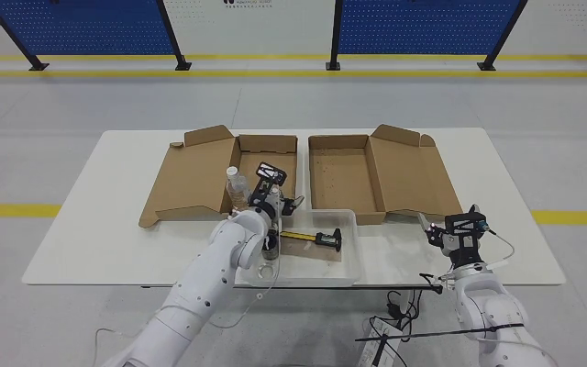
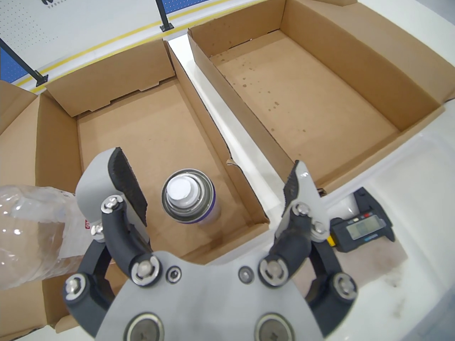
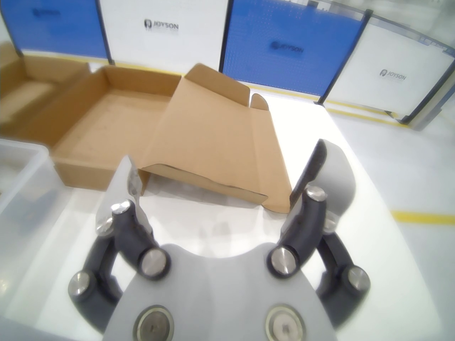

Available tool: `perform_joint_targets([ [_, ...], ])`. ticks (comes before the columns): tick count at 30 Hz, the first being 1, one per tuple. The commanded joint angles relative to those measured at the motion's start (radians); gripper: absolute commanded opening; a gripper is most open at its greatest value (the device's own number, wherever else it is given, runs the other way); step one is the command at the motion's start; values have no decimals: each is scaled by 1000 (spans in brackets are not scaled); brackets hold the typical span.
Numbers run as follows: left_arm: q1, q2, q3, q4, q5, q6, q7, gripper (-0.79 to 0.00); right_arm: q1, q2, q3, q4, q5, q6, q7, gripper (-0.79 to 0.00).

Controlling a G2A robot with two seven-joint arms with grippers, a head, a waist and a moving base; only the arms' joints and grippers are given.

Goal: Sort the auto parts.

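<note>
A spray can (image 2: 188, 196) with a white cap stands upright in the near corner of the left cardboard box (image 2: 149, 133). My left gripper (image 2: 208, 164) hangs open just above it, fingers to either side and not touching it. A clear plastic bottle (image 2: 32, 232) stands in the same box, beside one finger (image 2: 122, 175). A digital caliper (image 2: 359, 228) lies in the white tray (image 1: 347, 220), in front of the boxes. The right cardboard box (image 2: 302, 97) has nothing in it. My right gripper (image 3: 224, 157) is open over bare table at the near right, holding nothing.
The two boxes (image 1: 248, 170) (image 1: 344, 179) sit side by side mid-table with their lids folded outward. The right box's flap (image 3: 217, 136) lies just ahead of my right gripper. Bare table (image 1: 514, 229) surrounds that gripper. Blue and white fence panels stand behind the table.
</note>
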Motion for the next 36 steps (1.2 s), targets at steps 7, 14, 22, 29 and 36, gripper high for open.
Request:
perform_joint_targets([
  [7, 87, 23, -61, -189, 61, -59, 8, 0, 0, 0, 0, 0, 0, 0, 0, 0],
  [14, 188, 54, -147, -397, 111, -202, -58, 0, 0, 0, 0, 0, 0, 0, 0, 0],
  [22, 294, 90, -231, -555, -17, -510, -284, 0, 0, 0, 0, 0, 0, 0, 0, 0],
  [29, 335, 113, -260, -609, -131, -673, -423, 0, 0, 0, 0, 0, 0, 0, 0, 0],
  [36, 336, 116, -259, -615, -193, -695, -446, 0, 0, 0, 0, 0, 0, 0, 0, 0],
])
